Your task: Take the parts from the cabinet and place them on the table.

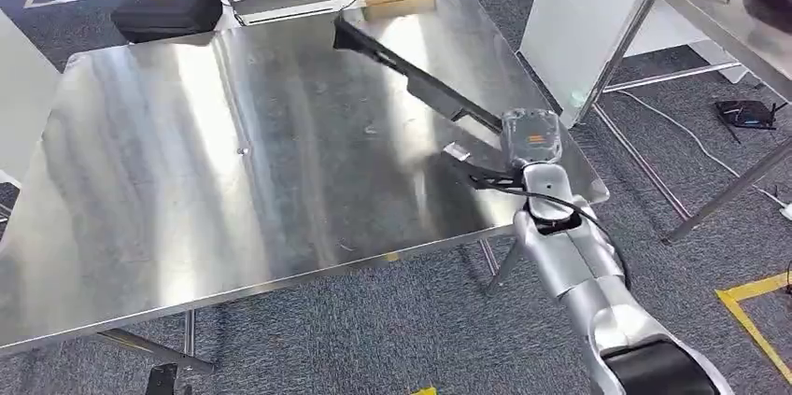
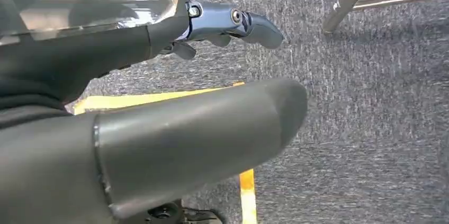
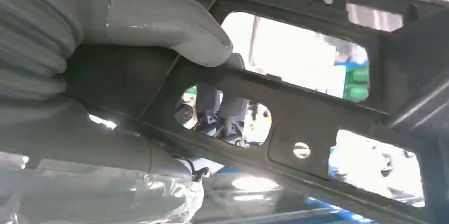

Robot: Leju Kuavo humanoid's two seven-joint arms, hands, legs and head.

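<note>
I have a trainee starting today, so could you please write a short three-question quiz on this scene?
1. True or false: the right hand holds the long black perforated plastic part.
2. What does the part's far end hang over? A) the grey carpet B) the shiny steel table C) the black zipped case
3. Fill in: in the left wrist view, the left hand hangs above grey carpet and a yellow ____.

Key: 1 true; 2 B; 3 tape line.

Bright daylight, glare on table (image 1: pixel 233 180)
</note>
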